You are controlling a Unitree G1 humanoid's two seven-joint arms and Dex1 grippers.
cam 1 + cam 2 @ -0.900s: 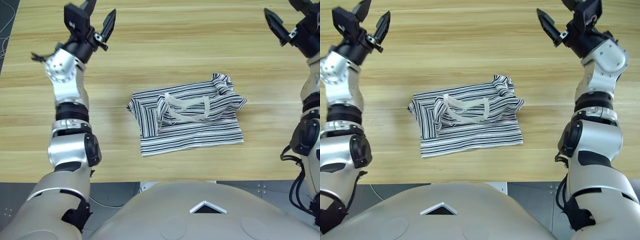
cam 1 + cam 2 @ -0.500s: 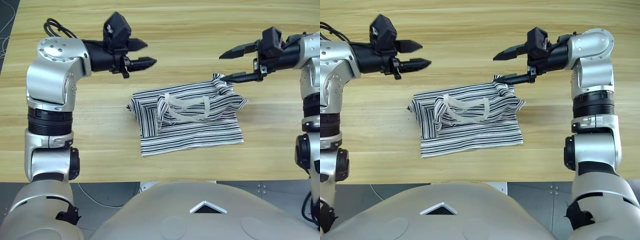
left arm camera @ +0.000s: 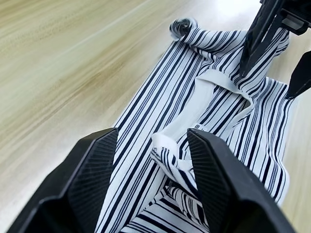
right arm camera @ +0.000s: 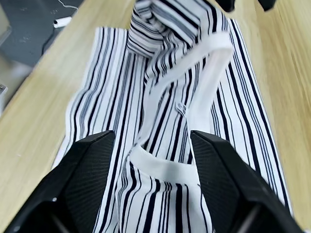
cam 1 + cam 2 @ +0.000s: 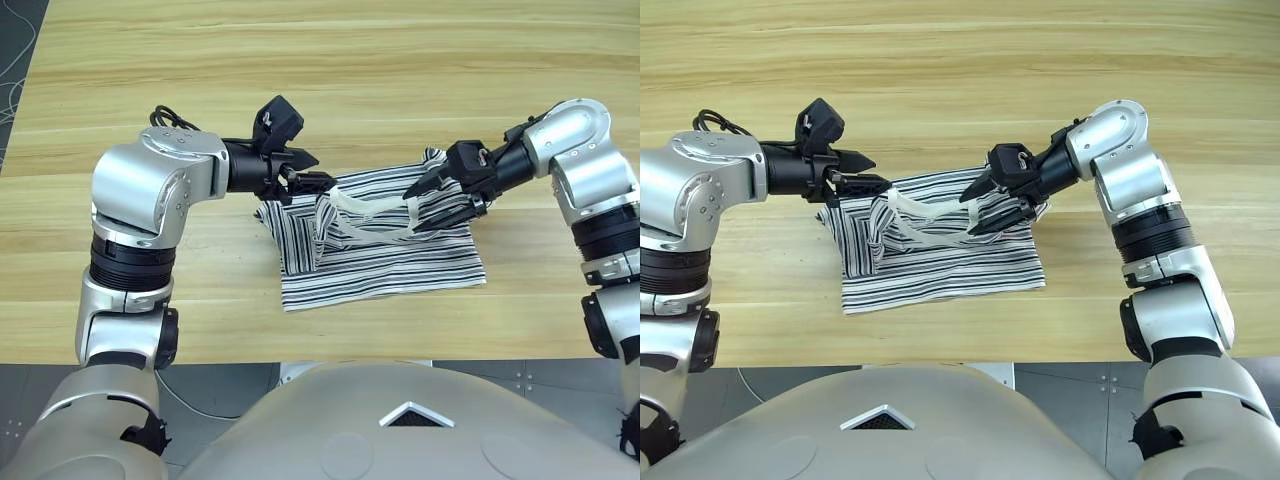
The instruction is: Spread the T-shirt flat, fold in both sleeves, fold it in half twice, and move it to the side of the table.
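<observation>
Striped T-shirt [image 5: 380, 268] crumpled mid wooden table [image 5: 300, 60], tiny label [image 4: 181, 109] inside the white collar [image 5: 352, 203], print way too small to read, sleeves lost in the folds, left gripper [image 5: 322, 170] spread open over the collar's left end, right gripper [image 5: 415, 210] spread open over the collar's right end

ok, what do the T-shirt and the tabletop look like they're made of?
T-shirt: soft knit fabric, probably cotton or a blend, matte. It bunches and creases loosely. It has black-and-white stripes and a plain white collar band.
Table: light wood or wood-look laminate, smooth with a faint sheen. The grain runs in long plank strips; solid, veneer or print cannot be told apart.
</observation>
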